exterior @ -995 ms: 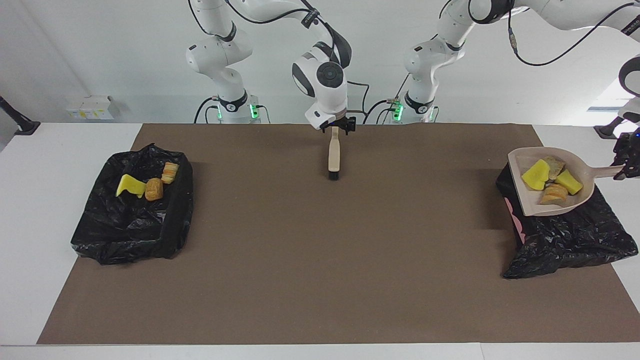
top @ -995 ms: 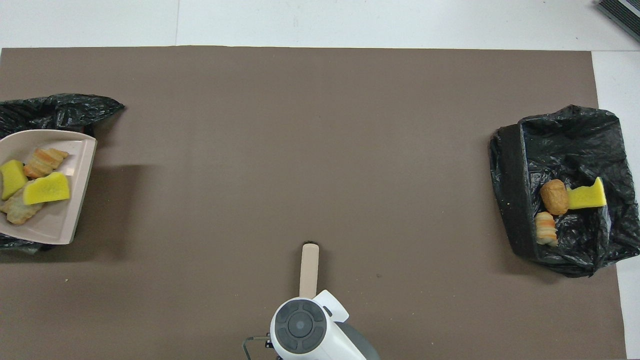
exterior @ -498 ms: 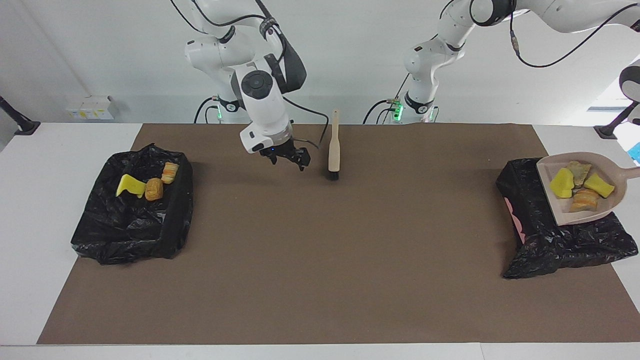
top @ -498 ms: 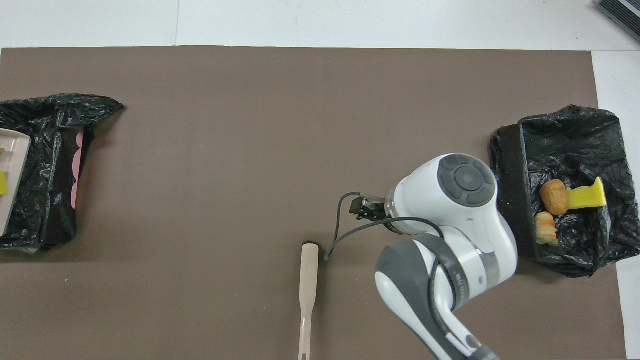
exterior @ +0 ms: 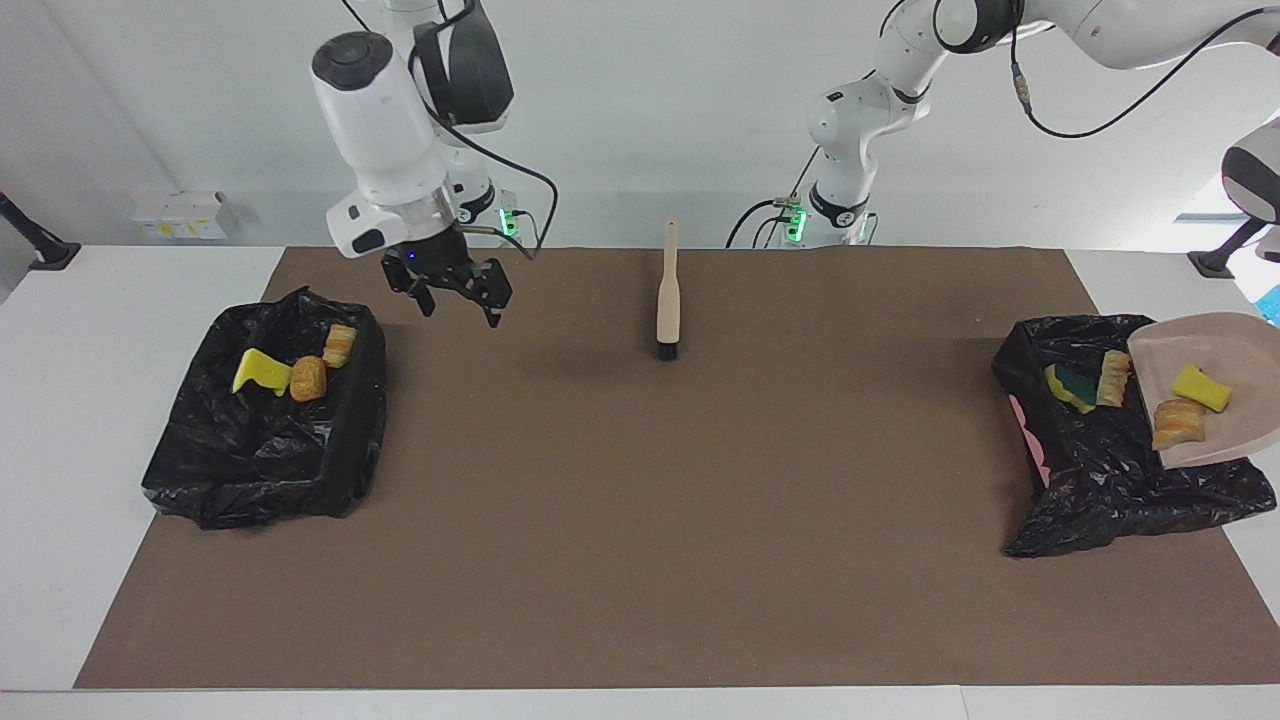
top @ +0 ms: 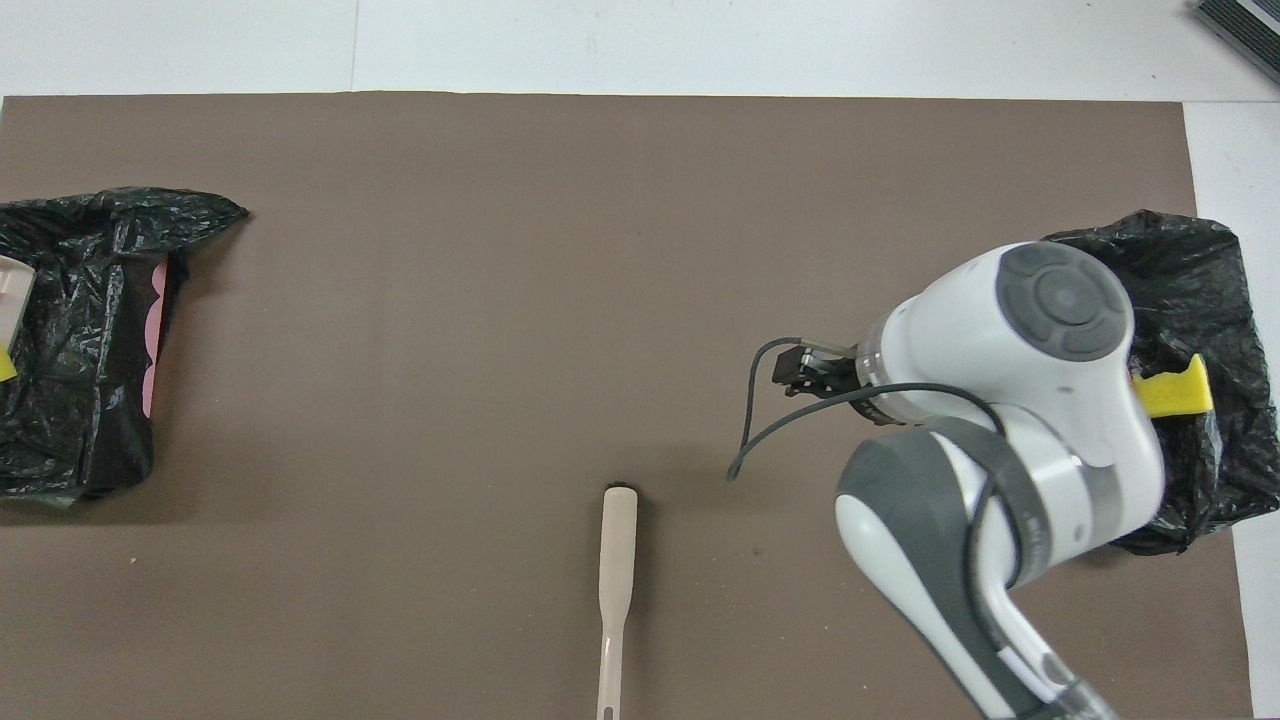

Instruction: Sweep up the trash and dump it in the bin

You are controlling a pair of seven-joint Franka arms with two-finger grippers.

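My right gripper hangs open and empty over the mat, beside the bin at the right arm's end. That bin holds three scraps of trash. The beige dustpan tilts over the bin at the left arm's end. A yellow sponge and a bread piece lie on the pan. Another sponge and bread piece lie in the bin below. The pan's handle and my left gripper are out of view.
The beige brush stands on its bristle end at mid mat, near the robots, free of both grippers. A brown mat covers the table. In the overhead view my right arm hides part of the bin.
My right gripper let go of the brush and swung toward the bin at its end. The dustpan moved farther over the other bin and tilted; two scraps slid into it.
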